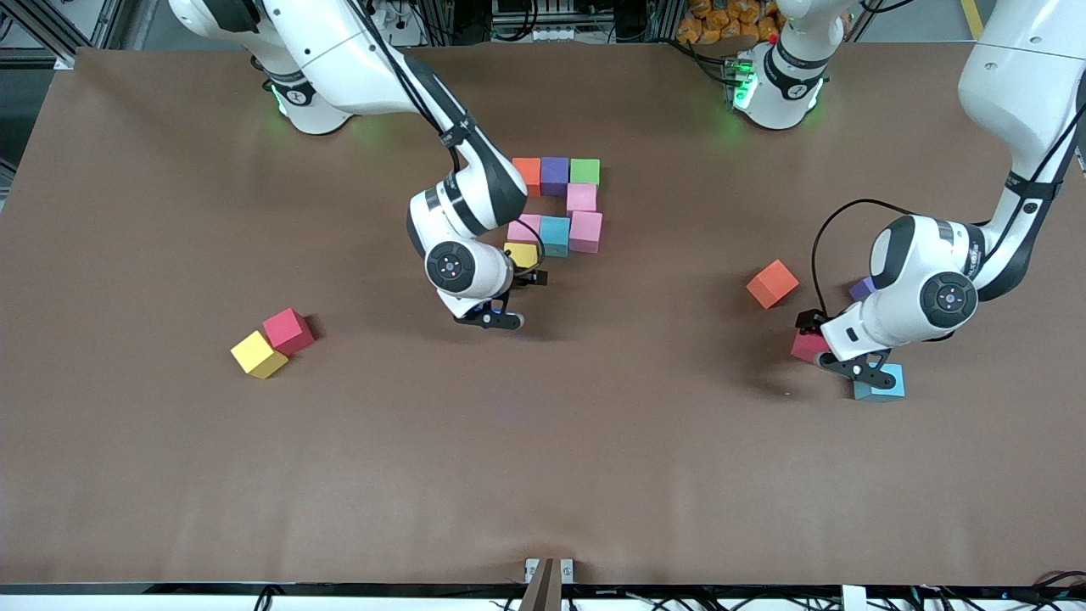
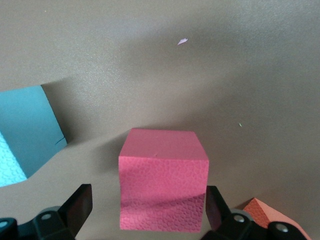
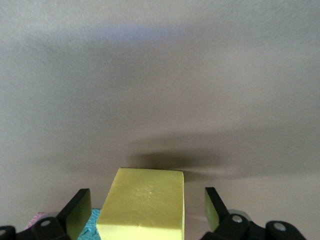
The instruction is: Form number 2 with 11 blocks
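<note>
The partly built number 2 is made of several blocks: an orange, purple and green row, pink blocks, a light blue one and a yellow block at its nearest corner. My right gripper stands open astride that yellow block, with a gap on each side. My left gripper is low over the table, open around a red block; one finger is at the block's side, the other apart from it.
Beside the red block lie a light blue block, an orange block and a purple block half hidden by the left arm. A yellow block and a red block touch well away from the right arm's end.
</note>
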You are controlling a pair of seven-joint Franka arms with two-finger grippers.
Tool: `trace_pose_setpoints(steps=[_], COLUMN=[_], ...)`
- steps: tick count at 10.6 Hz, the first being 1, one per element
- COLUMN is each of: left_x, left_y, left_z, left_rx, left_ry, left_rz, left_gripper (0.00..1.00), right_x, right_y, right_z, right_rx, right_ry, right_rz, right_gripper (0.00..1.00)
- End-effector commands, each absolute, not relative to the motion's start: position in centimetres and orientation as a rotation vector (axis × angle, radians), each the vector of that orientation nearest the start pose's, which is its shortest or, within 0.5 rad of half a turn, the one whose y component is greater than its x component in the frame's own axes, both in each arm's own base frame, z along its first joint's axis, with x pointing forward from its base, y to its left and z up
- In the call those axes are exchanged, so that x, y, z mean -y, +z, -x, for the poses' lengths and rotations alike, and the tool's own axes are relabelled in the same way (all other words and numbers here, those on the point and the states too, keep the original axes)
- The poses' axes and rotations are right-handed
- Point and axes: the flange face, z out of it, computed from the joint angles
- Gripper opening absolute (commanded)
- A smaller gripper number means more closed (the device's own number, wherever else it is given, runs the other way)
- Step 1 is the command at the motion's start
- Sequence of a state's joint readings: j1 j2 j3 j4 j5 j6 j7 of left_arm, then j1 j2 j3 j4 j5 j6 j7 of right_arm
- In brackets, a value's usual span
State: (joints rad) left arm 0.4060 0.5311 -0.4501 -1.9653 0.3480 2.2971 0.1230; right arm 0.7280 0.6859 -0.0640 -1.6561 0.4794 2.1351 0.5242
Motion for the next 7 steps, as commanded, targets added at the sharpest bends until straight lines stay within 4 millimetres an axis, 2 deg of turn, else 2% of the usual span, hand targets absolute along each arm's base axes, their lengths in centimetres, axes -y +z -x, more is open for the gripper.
trace_pose_setpoints(steps=[1, 4, 5, 7], left_x=[1.3, 1.1, 1.2, 1.4], left_y=[21.2, 21.4, 21.5, 22.4], left_z=[-60.0, -60.1, -60.1, -60.3], left_rx=[-0.589, -0.583, -0.585, -0.588], left_ry=[0.174, 0.17, 0.166, 0.149], left_rz=[3.049, 3.05, 3.048, 3.04], left_gripper=[0.83, 0.59, 0.54, 0.54], right_x=[-41.9, -38.8, -37.7, -34.8], right_y=[21.9, 24.7, 25.8, 28.3], right_z=[-52.0, -54.8, -55.7, -57.8], right_rx=[-0.22, -0.257, -0.255, -0.253], right_ry=[0.488, 0.408, 0.372, 0.283], right_rz=[2.911, 2.913, 2.925, 2.962], right_gripper=[1.0, 1.0, 1.0, 1.0])
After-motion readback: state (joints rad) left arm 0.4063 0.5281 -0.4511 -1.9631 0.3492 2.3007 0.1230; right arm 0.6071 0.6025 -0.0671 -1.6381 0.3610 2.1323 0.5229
